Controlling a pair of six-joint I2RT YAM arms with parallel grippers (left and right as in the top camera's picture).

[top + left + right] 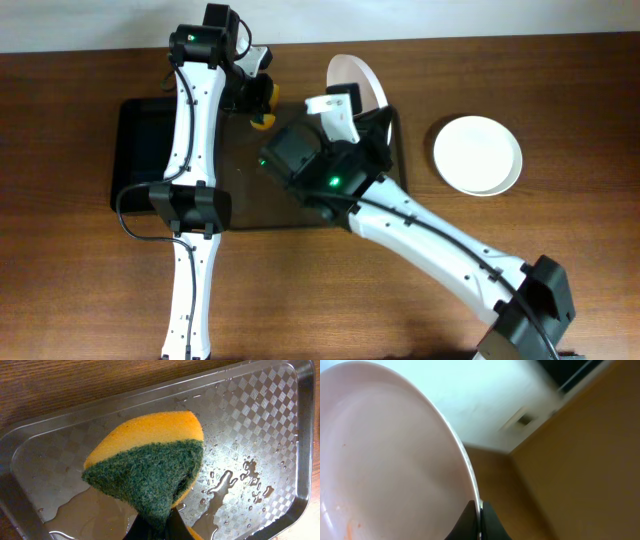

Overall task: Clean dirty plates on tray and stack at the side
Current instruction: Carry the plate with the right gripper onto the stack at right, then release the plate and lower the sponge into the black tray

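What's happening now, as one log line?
left fingers: hold sponge over wet tray | right fingers: hold smeared plate, tilted | side plate: on table

Both arms hide much of the tray [250,205] from you. The sponge [150,455] covers the fingertips of your left claw [156,529]. The plate [385,460] runs off the right wrist view's left and bottom edges.

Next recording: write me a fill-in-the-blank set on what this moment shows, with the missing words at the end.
1. The left gripper is shut on a yellow-and-green ____.
2. The right gripper pinches a tilted plate by its ____.
3. Puddles of ____ lie on the tray below the left gripper.
4. A second plate lies flat on the ____, outside the tray.

Missing words: sponge; rim; water; table.
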